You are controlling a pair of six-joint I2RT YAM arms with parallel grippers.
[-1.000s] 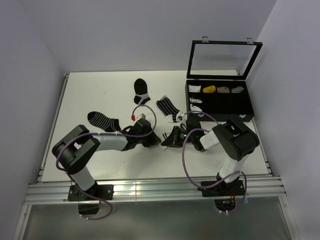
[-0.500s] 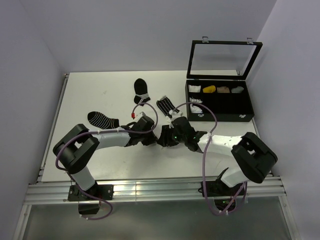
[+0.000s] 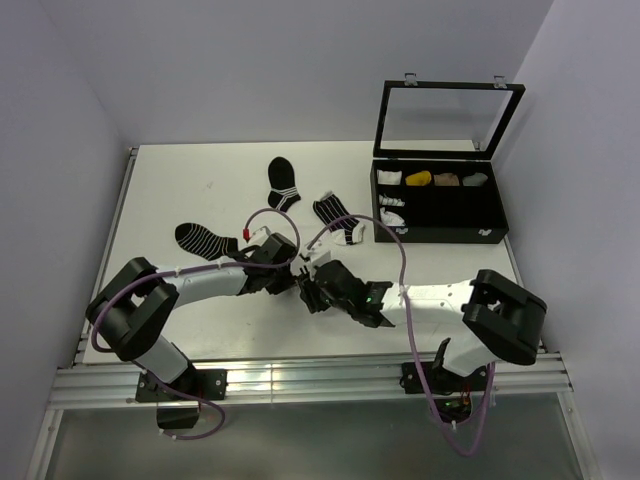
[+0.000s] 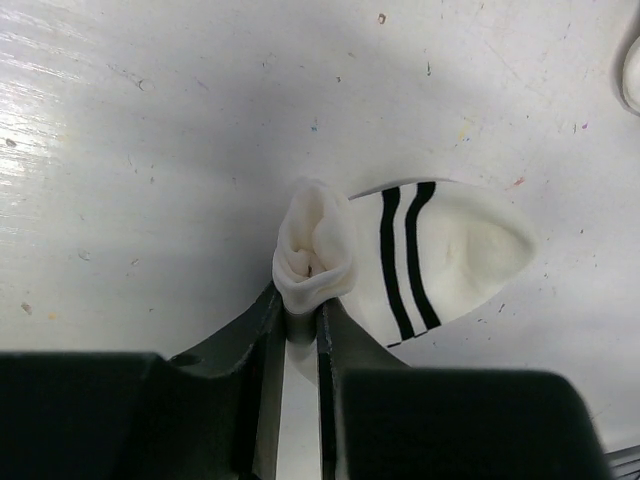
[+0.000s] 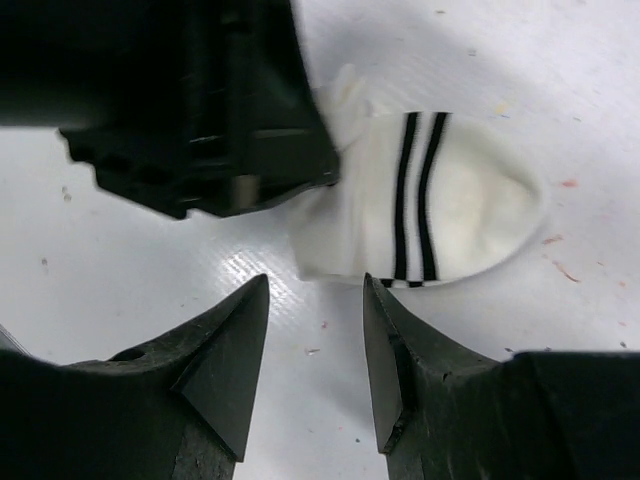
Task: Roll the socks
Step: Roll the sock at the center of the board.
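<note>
My left claw (image 4: 298,322) is pinched narrow on the rolled-up end of the white sock (image 4: 440,250), whose black-striped part lies flat on the counter (image 4: 150,120). My right claw (image 5: 315,330) gapes empty just beside it. Farther out lies the black white-toed sock (image 3: 336,216); beyond it, the open-lidded case (image 3: 440,236) holds rolled socks (image 3: 419,179) in several compartments.

From above and behind the arms, we look down on the whole table (image 3: 160,190), both bases at the bottom edge, the open box (image 3: 440,215) at the far right. From the left wrist we look down, very close, past the left gripper (image 4: 303,318) onto the white sock (image 4: 450,250). From the right wrist, equally close, we face that sock over the right gripper (image 5: 315,290), with the left gripper's black body at upper left. Both wrist views share this small patch of tabletop.
</note>
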